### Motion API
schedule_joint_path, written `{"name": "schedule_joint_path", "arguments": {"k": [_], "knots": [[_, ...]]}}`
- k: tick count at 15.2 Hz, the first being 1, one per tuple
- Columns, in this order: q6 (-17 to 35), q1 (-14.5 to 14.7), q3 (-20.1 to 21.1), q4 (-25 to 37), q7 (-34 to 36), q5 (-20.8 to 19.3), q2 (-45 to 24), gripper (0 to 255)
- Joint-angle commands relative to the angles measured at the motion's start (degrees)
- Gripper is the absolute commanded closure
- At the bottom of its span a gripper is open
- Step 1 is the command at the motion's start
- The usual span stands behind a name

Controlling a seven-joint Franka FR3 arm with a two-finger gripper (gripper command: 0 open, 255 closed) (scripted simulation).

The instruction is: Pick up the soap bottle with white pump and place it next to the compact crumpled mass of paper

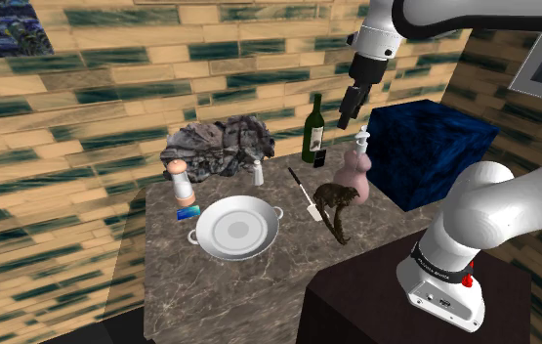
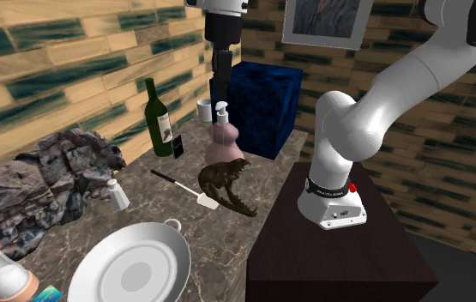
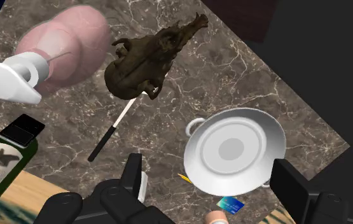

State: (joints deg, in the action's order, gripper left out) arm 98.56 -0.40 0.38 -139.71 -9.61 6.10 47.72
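**Pick-and-place scene, tool above the target.** In the shoulder view the all-black two-finger tool (image 1: 349, 119) hangs over the grey marble worktop (image 1: 229, 293), at 12 o'clock from the white pump of the pink, round-bodied soap bottle (image 1: 354, 171) and apart from it. The second exterior view puts the tool (image 2: 221, 81) straight above that pump. In the wrist view its fingers (image 3: 133, 175) stand wide apart with nothing between them, so the tool is fully open and holds nothing.

The soap bottle stands upright near the worktop's far edge. All clock directions below are read in the shoulder view from the soap bottle:

- 2 o'clock: a dark blue cube-shaped box (image 1: 415, 147), just beside it.
- 7 o'clock: a brown skull-like figure with open jaws (image 1: 337, 203), near.
- 8 o'clock: a white round bowl with two small handles (image 1: 239, 227).
- 9 o'clock: the crumpled grey mass of paper (image 1: 218, 145), well apart at the far edge.
- 10 o'clock: a green glass wine bottle (image 1: 314, 132), upright, between the soap bottle and the paper.

A white-bladed spatula with a black handle (image 1: 305, 193) lies flat between bowl and figure. A small white shaker (image 1: 258, 174) stands at 12 o'clock from the bowl.
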Motion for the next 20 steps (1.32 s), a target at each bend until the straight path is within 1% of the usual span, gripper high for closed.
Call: {"name": "schedule_joint_path", "arguments": {"k": [1, 9, 16, 17, 20], "knots": [[0.0, 0.0, 0.0, 0.0, 0.0, 0.0, 0.0, 0], [5.27, -4.6, -6.81, -5.9, -8.27, -8.09, -1.54, 0], [11.51, -9.05, -13.19, -8.18, -15.18, -15.43, -6.26, 0], [12.28, -9.52, -13.91, -8.26, -15.9, -16.21, -6.97, 0], [14.81, -9.63, -14.29, -10.17, -15.86, -16.51, -7.59, 0]]}}
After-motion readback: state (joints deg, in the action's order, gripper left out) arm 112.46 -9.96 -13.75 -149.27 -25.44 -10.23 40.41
